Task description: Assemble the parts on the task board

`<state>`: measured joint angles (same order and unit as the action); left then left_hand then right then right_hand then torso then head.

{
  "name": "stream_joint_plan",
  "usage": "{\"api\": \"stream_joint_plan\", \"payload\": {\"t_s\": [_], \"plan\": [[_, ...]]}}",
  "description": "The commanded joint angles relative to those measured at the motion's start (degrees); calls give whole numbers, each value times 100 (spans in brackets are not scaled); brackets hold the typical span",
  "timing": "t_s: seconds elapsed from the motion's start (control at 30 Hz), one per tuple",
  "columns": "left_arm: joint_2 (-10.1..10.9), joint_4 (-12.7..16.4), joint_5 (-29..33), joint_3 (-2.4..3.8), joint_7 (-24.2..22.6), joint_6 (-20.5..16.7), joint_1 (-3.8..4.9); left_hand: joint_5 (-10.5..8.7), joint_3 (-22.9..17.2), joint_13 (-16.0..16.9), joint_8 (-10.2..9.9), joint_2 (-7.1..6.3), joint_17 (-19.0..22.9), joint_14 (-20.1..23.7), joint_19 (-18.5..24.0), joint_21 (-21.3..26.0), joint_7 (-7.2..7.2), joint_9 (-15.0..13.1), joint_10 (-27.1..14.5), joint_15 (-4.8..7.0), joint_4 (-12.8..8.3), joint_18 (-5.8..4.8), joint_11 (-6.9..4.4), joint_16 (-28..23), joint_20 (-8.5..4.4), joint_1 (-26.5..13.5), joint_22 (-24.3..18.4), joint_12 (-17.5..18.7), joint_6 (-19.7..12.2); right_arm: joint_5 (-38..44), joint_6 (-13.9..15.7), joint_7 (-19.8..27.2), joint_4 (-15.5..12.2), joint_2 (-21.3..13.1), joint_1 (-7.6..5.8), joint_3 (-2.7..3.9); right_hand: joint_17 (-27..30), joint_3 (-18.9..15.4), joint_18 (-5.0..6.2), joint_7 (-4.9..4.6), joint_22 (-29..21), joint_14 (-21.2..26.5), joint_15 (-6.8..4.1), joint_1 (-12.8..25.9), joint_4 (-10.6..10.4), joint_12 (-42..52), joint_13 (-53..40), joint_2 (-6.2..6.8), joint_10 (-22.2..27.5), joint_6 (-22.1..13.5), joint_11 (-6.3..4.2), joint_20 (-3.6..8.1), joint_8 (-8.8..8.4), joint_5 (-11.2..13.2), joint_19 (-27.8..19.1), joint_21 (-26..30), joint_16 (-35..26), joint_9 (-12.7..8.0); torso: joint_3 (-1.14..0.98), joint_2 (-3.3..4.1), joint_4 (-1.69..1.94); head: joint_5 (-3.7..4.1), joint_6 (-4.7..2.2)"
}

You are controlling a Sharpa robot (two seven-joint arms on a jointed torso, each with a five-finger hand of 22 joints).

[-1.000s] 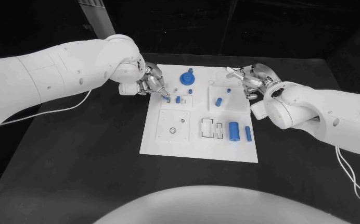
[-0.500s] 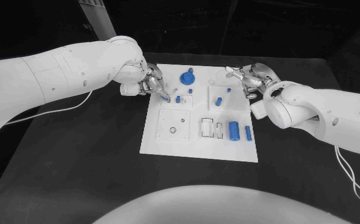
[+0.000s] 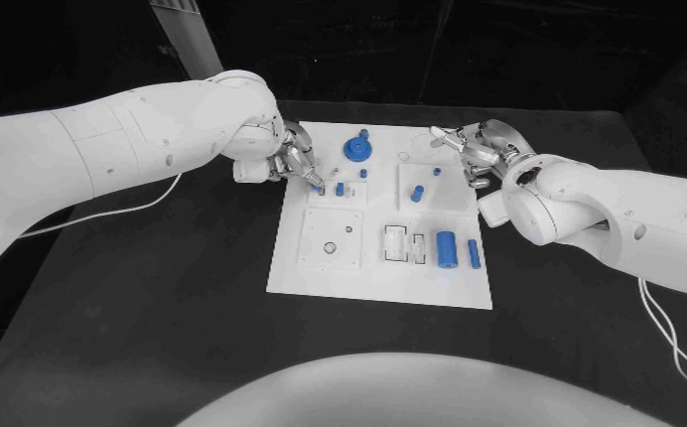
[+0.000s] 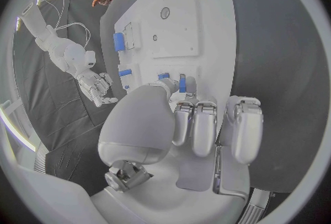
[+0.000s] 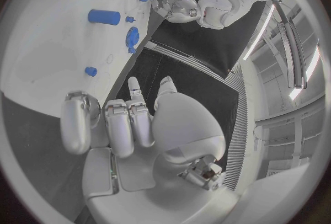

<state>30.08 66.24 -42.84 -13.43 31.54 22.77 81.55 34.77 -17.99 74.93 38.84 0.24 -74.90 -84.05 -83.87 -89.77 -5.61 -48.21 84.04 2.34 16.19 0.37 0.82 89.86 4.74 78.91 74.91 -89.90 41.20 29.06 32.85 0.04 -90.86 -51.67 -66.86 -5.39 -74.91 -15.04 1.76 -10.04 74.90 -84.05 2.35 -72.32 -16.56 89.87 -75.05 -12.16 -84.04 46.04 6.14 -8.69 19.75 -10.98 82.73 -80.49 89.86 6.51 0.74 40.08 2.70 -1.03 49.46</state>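
Observation:
The white task board [image 3: 333, 278] lies mid-table. My left hand [image 3: 284, 162] hovers over the board's far left edge and pinches a small blue peg [image 3: 317, 187] between thumb and fingertip; the left wrist view shows that peg [image 4: 182, 81] just above the board [image 4: 207, 9]. Another blue peg [image 3: 340, 189] stands beside it. A blue gear [image 3: 356, 152] sits further back. My right hand [image 3: 473, 156] hangs over the board's far right corner, holding nothing, its fingers [image 5: 117, 124] loosely apart. From the right wrist view, my left hand [image 5: 172, 4] appears across the board.
A blue peg [image 3: 417, 193] stands right of centre. A thick blue cylinder [image 3: 446, 246] and a thin one [image 3: 474, 253] lie at the board's right side. A square plate with a hole [image 3: 331, 246] sits on the left. A cable [image 3: 107, 211] trails on the table at left.
My left arm has edged slightly to the right; the peg stays pinched at nearly the same spot. The right hand has not moved.

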Motion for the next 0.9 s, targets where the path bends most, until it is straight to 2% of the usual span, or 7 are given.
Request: {"api": "stream_joint_plan", "payload": {"t_s": [0.03,0.17,0.33,0.57,0.7,0.9], "plan": [[-27,-9,-43,1,77,27,-2,-39,-64,1507,4,5,-1510,-595,-613,-23,154,-14,596,25,-23,-37,-16,14,-43,-5,1509,-10,104,16,35,65,-17,-2,-8,2,-1509,-25,118,18,871,-595,-38,-43,-4,13,-1495,0,-596,18,-54,48,11,-37,2,37,14,-8,1,0,2,1,-1],[-63,-18,-44,1,99,63,-9,-51,-72,1507,1,6,-1510,-595,-613,-23,153,-16,596,24,-23,-37,-15,14,-43,-7,1509,-10,98,16,40,66,-25,-10,-8,2,-1509,-26,117,18,873,-595,-38,-44,-6,13,-1495,-1,-596,19,-55,49,11,-36,5,34,14,-8,3,5,8,1,9],[-86,-32,-44,1,118,91,-16,-70,-83,1507,-2,5,-1510,-595,-613,-23,151,-20,596,22,-26,-37,-13,14,-42,-7,1509,-10,89,16,27,56,-49,-26,-8,2,-1509,-26,117,18,873,-595,-38,-44,-6,13,-1495,-1,-596,19,-55,49,11,-36,5,34,14,-8,2,7,-7,-8,7],[-98,-51,-91,1,165,82,-24,-99,-97,1507,-3,4,-1510,-595,-613,-23,149,-25,596,20,-29,-37,-11,14,-40,-9,1509,-10,82,17,15,43,-57,-22,-8,2,-1509,-26,117,18,873,-595,-38,-44,-6,13,-1495,-1,-596,19,-55,49,11,-36,5,34,14,-8,-1,4,6,2,1],[-93,-46,-179,1,163,95,-26,-121,-104,1507,-3,0,-1510,-595,-613,-23,148,-29,596,19,-34,-37,-10,14,-39,-9,1509,-10,79,17,14,45,-56,-13,-8,2,-1509,-26,117,18,873,-595,-38,-44,-6,13,-1495,-1,-596,19,-55,49,11,-36,5,34,14,-8,1,-1,-2,-3,9],[-102,-69,-234,1,143,113,-32,-138,-112,1507,-3,-1,-1510,-595,-613,-23,148,-32,596,18,-36,-37,-9,14,-39,-10,1509,-10,77,17,21,51,-53,-13,-8,2,-1509,-28,117,18,872,-595,-38,-44,-7,13,-1495,-2,-596,20,-55,49,12,-34,4,36,14,-9,4,-1,7,-1,16]]}}
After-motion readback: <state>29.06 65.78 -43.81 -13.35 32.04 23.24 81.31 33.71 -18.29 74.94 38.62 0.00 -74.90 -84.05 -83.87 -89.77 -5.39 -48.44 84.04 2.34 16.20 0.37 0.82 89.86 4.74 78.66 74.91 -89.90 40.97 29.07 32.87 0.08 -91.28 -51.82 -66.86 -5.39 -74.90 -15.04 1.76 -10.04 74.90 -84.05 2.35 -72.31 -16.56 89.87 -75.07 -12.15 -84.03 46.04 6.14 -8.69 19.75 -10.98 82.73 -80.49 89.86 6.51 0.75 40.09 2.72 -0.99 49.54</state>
